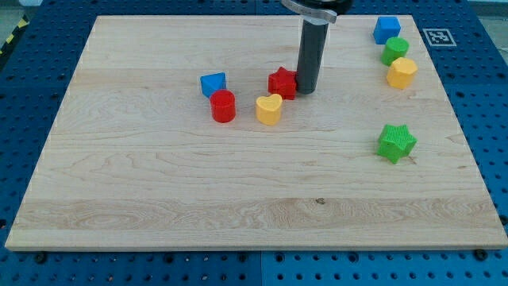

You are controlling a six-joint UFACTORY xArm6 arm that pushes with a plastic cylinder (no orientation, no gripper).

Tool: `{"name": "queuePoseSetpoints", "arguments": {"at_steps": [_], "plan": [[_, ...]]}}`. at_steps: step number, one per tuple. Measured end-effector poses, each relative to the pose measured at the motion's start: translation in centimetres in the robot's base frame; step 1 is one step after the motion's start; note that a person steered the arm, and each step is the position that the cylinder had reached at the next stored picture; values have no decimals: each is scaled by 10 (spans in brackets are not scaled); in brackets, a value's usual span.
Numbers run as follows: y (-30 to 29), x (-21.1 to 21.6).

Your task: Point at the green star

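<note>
The green star [396, 142] lies on the wooden board [159, 191] at the view's right, a little below mid height. My tip [306, 89] rests on the board near the view's top centre, touching or just beside the right side of the red star [282, 83]. The green star is far to the right of the tip and lower in the view, with bare board between them.
A yellow heart [269, 109], a red cylinder [224, 106] and a blue block [213, 83] lie left of the tip. At the view's top right stand a blue cube [386, 29], a green cylinder [395, 50] and a yellow hexagon block [402, 72].
</note>
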State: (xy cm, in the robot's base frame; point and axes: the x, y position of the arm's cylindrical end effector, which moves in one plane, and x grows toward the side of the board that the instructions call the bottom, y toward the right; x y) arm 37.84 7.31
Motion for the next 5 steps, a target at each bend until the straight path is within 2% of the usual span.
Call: {"name": "queuePoseSetpoints", "arguments": {"at_steps": [3, 5], "plan": [[-5, 16], [12, 16]]}}
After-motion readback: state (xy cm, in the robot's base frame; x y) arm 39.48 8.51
